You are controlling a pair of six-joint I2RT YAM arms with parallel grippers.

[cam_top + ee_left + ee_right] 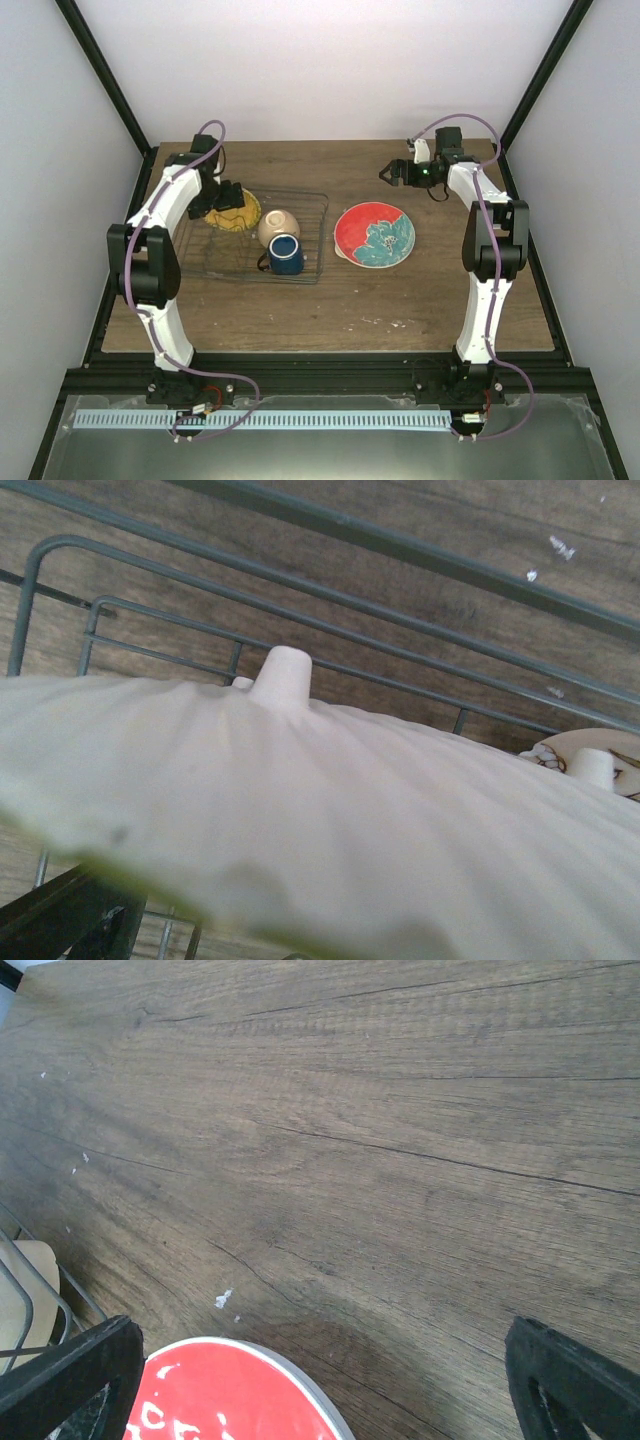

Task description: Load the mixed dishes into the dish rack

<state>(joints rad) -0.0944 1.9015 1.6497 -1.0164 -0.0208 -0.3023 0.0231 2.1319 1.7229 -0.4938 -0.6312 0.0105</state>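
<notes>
Top external: dish rack (pixel 305 205) long axis left-right

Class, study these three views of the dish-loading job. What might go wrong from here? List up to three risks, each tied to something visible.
1. The left gripper is open by the yellow-orange plate over the dish rack; it may slip or snag a wire.
2. The cream bowl and blue mug sit close beside it and might get knocked.
3. The red plate lies flat on the table; the open right gripper may struggle to get under its edge.
</notes>
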